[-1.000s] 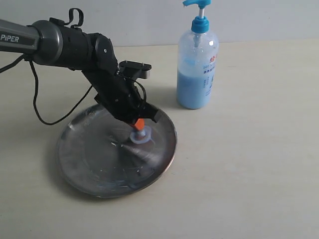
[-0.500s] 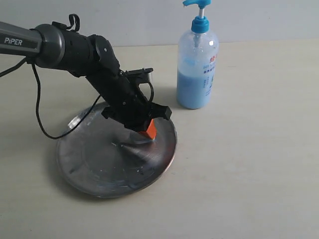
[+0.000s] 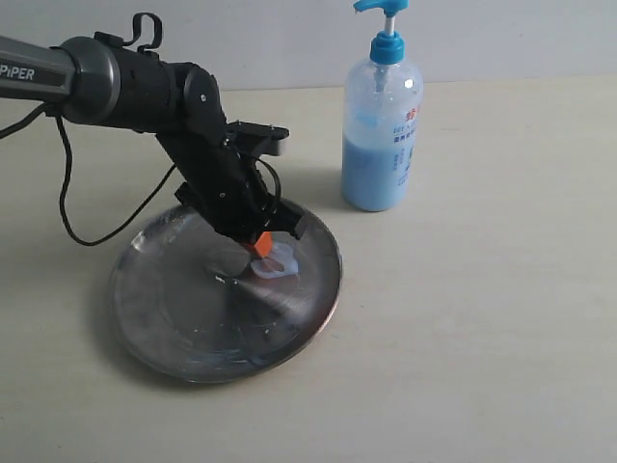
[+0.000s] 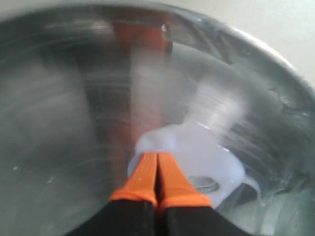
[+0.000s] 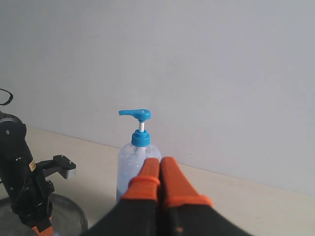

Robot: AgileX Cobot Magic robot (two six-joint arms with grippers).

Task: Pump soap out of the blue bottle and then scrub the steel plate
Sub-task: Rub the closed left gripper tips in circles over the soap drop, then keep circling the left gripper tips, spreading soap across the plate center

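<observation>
The steel plate [image 3: 183, 318] lies on the table at front left, its surface smeared. A pale blue blob of soap [image 3: 276, 264] sits on its right part; the left wrist view shows the soap [image 4: 206, 157] spread just past the fingertips. My left gripper [image 3: 260, 247] is shut, orange tips pressed together and down at the soap's edge; the same left gripper [image 4: 157, 156] holds nothing. The blue bottle [image 3: 382, 125] stands upright behind the plate. My right gripper [image 5: 159, 162] is shut and empty, held off the table with the blue bottle [image 5: 137, 162] beyond it.
The left arm's black cable [image 3: 77, 207] loops over the table left of the plate. A pale wall [image 3: 289, 39] closes the back of the tabletop. Bare table [image 3: 482, 318] stretches to the right of the plate and bottle.
My left gripper swung right over the plate half a second ago and has come back left, smearing the soap blob wider.
</observation>
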